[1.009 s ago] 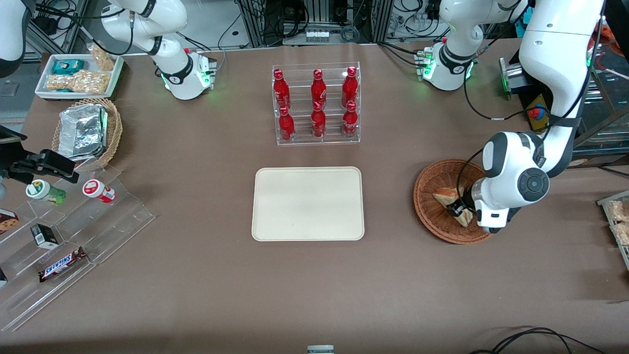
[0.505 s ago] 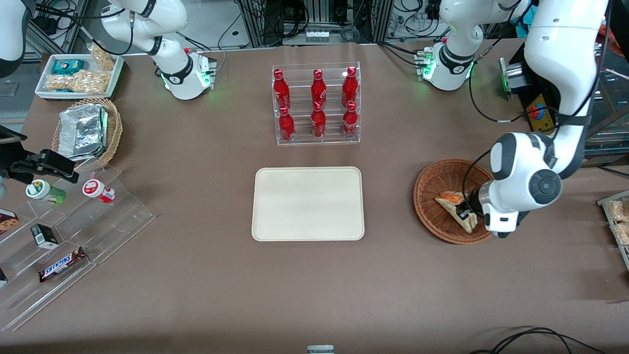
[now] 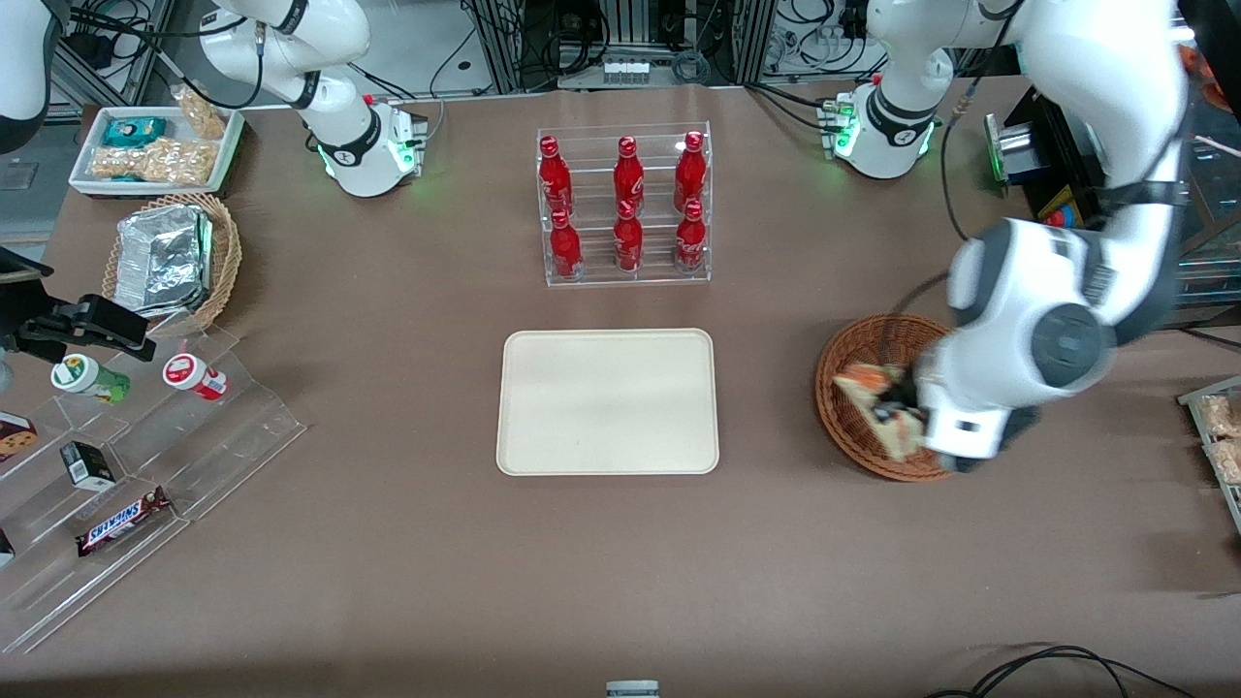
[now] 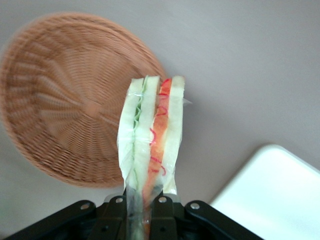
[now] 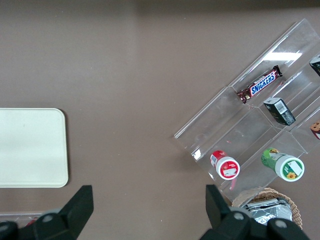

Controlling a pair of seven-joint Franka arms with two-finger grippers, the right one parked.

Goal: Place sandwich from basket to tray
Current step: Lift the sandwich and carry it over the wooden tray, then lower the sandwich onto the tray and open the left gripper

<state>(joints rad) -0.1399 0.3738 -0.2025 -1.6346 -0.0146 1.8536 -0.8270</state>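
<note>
My gripper (image 4: 141, 207) is shut on the sandwich (image 4: 150, 137), a wrapped white-bread wedge with green and orange-red filling, and holds it in the air above the basket (image 4: 65, 110). In the front view the gripper (image 3: 897, 407) and the sandwich (image 3: 873, 396) hang over the round reddish-brown wicker basket (image 3: 853, 427), which looks empty in the wrist view. The cream rectangular tray (image 3: 608, 401) lies flat at the table's middle, toward the parked arm's end from the basket; one rounded corner of the tray (image 4: 280, 190) shows in the wrist view.
A clear rack of red bottles (image 3: 625, 206) stands farther from the front camera than the tray. Toward the parked arm's end are a tan basket with foil (image 3: 175, 257), a white tray of snack packets (image 3: 155, 150) and a clear stepped stand (image 3: 145, 446) with snacks.
The gripper has risen with the sandwich, lifting it off the basket floor. The wrist has drawn nearer to the camera and shifted slightly toward the tray.
</note>
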